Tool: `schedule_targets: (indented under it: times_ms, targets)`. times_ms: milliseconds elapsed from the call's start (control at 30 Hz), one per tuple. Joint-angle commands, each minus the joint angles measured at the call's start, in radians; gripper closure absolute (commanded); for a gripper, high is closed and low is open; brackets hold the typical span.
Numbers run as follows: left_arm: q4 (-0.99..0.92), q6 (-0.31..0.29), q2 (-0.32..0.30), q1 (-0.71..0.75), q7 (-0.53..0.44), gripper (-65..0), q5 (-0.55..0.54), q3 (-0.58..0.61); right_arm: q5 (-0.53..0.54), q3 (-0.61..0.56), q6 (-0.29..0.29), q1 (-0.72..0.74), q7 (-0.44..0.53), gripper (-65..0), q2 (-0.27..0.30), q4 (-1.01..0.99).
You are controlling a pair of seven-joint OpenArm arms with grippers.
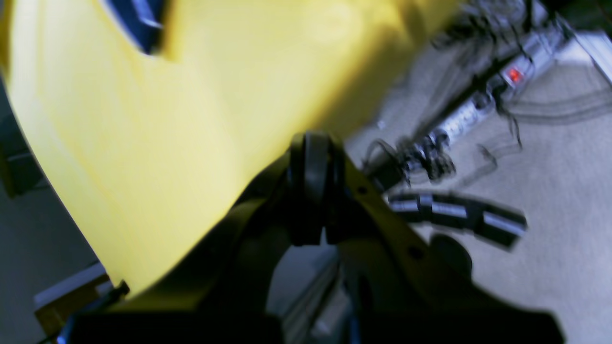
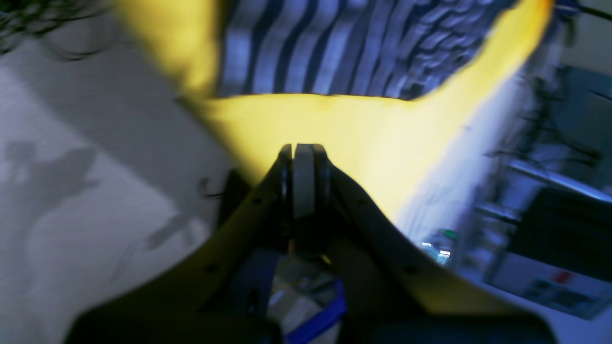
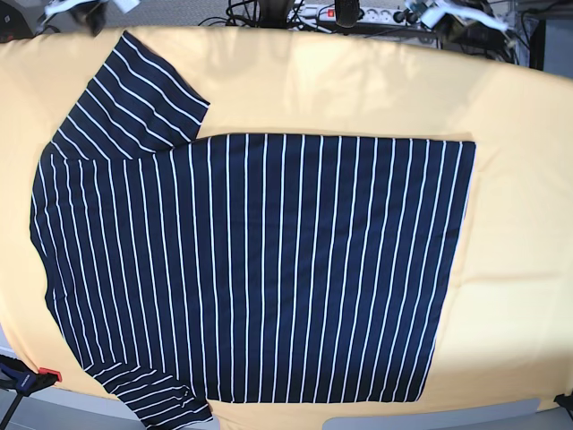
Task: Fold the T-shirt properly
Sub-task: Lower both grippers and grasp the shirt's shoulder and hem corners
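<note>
The dark navy T-shirt with thin white stripes lies spread flat on the yellow table, collar end to the left and hem to the right. One sleeve points to the back left and the other to the front left. My left gripper is shut and empty, at the table's edge with floor beyond it. Only a corner of the shirt shows in its view. My right gripper is shut and empty over bare yellow table, short of the shirt's edge. Both grippers' fingers show, blurred, at the top edge of the base view.
A power strip and tangled cables lie on the grey floor beside the table. More cables and a power strip lie behind the table's back edge. Dark bits of hardware show at the front corners.
</note>
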Motion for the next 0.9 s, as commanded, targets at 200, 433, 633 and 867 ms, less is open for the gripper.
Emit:
schedule_targets:
  times_ms: [200, 433, 633, 867]
  targets:
    - [0.014, -0.181, -0.007, -0.093, -0.168, 0.0, -0.230, -0.262, 0.186, 0.147, 0.106, 0.064, 0.103, 0.0, 0.006, 0.014]
    - [-0.099, -0.307, -0.079, -0.252, -0.305, 0.0, -0.311, -0.309, 0.380, 0.166, 0.180, 0.194, 0.157, 0.0, 0.005, 0.014]
    - [-0.306, -0.491, -0.180, -0.361, -0.505, 0.0, -0.309, -0.309, 0.383, 0.166, 0.180, 0.231, 0.167, 0.0, 0.002, 0.014]
    - [-0.484, -0.609, -0.259, -0.492, -0.747, -35.9, -0.306, -0.297, 0.396, 0.166, 0.180, 0.232, 0.172, 0.0, -0.013, 0.014]
